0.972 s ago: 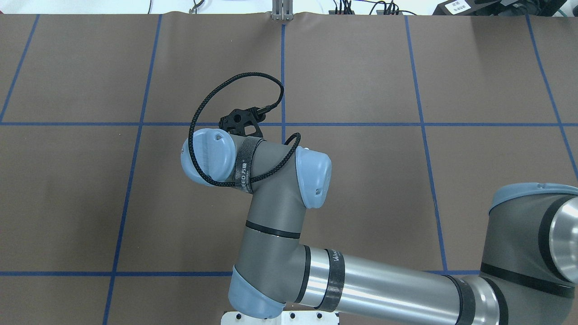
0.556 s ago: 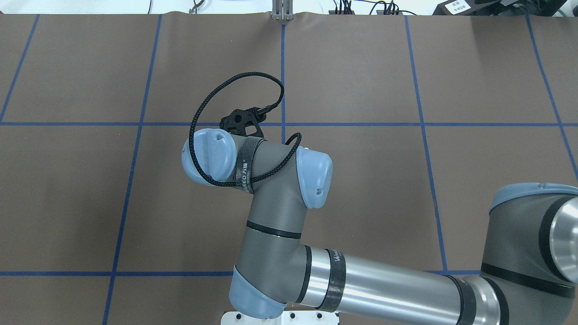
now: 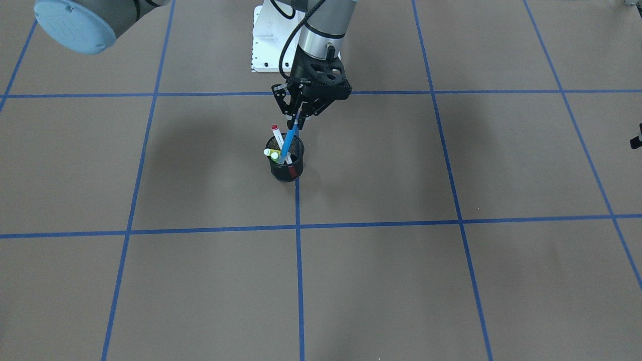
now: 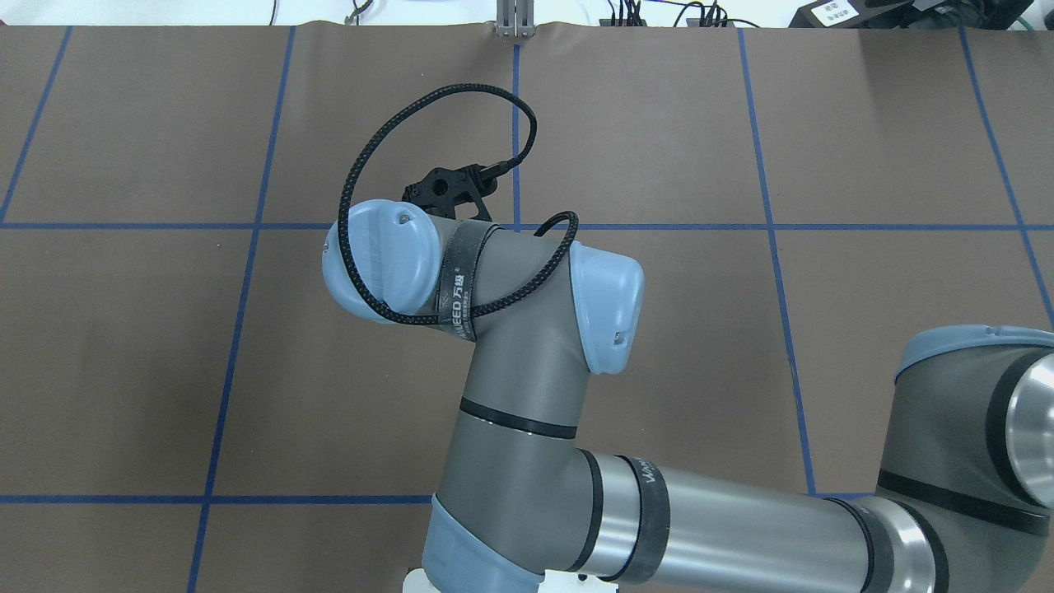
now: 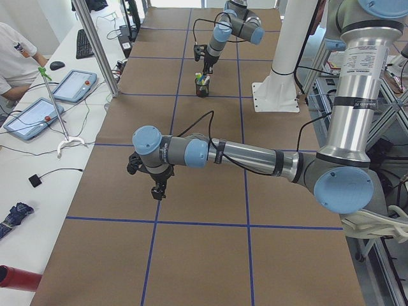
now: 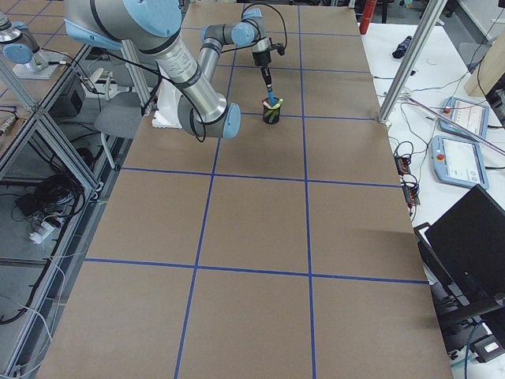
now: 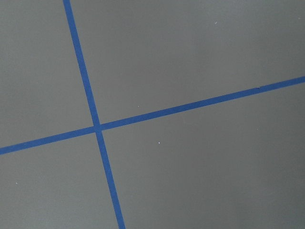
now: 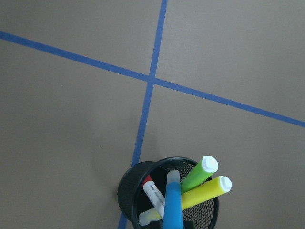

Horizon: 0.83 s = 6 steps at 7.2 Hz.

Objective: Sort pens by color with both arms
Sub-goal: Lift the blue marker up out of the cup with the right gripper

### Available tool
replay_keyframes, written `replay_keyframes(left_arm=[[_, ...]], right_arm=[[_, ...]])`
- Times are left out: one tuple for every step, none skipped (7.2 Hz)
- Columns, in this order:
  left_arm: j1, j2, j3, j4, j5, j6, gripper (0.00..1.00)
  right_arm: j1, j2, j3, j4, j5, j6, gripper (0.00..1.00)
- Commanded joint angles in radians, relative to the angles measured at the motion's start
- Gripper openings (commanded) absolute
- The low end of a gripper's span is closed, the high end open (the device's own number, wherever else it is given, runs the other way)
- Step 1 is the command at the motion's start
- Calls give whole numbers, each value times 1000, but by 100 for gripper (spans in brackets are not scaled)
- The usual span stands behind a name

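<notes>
**Legible markings: two fragments of white lettering, both in the overhead view.**
On the right arm (image 4: 527,362), a black strap (image 4: 458,280) left of centre carries white print with the character "万" and smaller letters too fine to read. A black band (image 4: 650,502) in the lower centre shows only "Wn". The white label (image 4: 832,10) in the upper right corner and the print on the white-barrelled pen (image 8: 155,194) are illegible.

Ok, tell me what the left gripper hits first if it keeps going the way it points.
The left gripper points straight down, and its wrist view shows only table surface with a blue tape cross. It would probably meet the table first, near that cross; nothing else shows in its line.
</notes>
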<state>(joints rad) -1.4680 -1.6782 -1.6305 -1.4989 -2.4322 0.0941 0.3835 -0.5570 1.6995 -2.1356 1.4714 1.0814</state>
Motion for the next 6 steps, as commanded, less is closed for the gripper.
replay_keyframes(left_arm=[[0, 0, 0, 0, -5, -1, 100], [0, 2, 0, 0, -5, -1, 100], [0, 0, 0, 0, -7, -1, 100], [0, 0, -3, -1, -5, -1, 100], [0, -2, -3, -3, -7, 1, 100], [2, -5, -5, -3, -5, 1, 100]], right_arm=[[21, 5, 136, -76, 4, 2, 0], [55, 31, 155, -81, 4, 3, 0], [101, 55, 155, -73, 1, 6, 0], [151, 52, 155, -46, -3, 8, 0], [194, -16, 157, 56, -37, 3, 0], [209, -126, 146, 232, -121, -1, 0]])
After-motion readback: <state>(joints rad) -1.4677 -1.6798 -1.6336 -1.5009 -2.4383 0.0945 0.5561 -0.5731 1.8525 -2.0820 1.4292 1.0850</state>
